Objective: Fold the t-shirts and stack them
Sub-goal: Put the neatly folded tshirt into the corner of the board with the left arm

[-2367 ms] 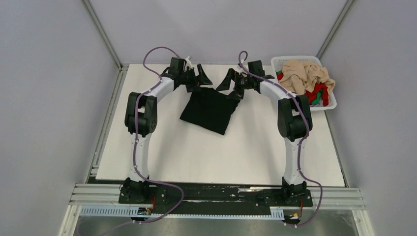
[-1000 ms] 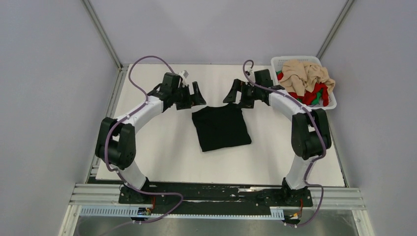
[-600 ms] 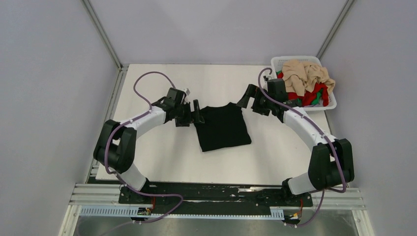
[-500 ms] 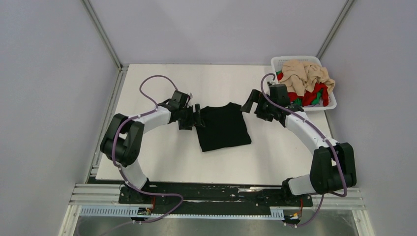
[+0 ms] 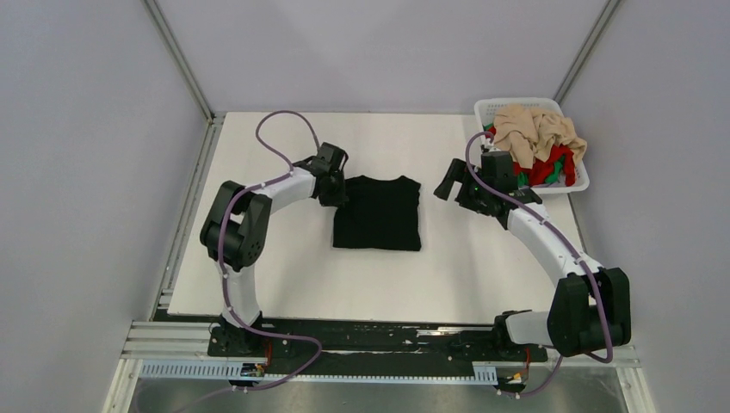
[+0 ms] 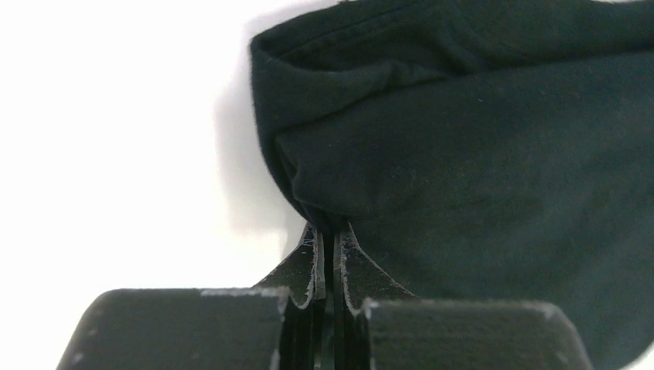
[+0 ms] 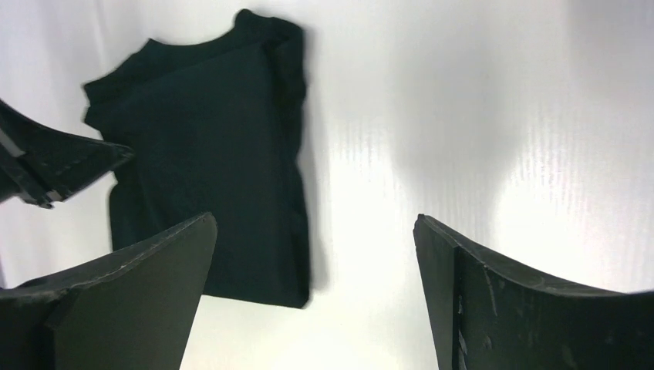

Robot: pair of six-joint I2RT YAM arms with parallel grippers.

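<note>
Left arm: my left gripper [image 5: 336, 188] is pressed together on the black shirt [image 5: 377, 213]. In the wrist view the cloth fold runs right into the tips, so I read it as pinching the edge.
Shirt from left gripper: it spreads away to the gripper's right and back toward the arm bases. It lies flat on the table [image 5: 284, 275] as a folded rectangle.
Axis: the long side runs far to near, with the collar end far. My pinch sits on the left edge close to that collar end.
Right arm: my right gripper [image 5: 454, 183] is spread wide and holds nothing.
Shirt from right gripper: it lies to the gripper's left, apart, with bare table between them.
Nearer arm: the left touches the shirt; the right does not.
Basket: the basket [image 5: 516, 101] is near the right gripper, just behind it and to its right. The beige shirt [image 5: 538, 129] is heaped over the red shirt [image 5: 544, 168] and the green shirt [image 5: 559, 165].
Next, as I judge it: drag the shirt toward the table's far left and release it, then send the right arm to the basket, since it is nearer.
</note>
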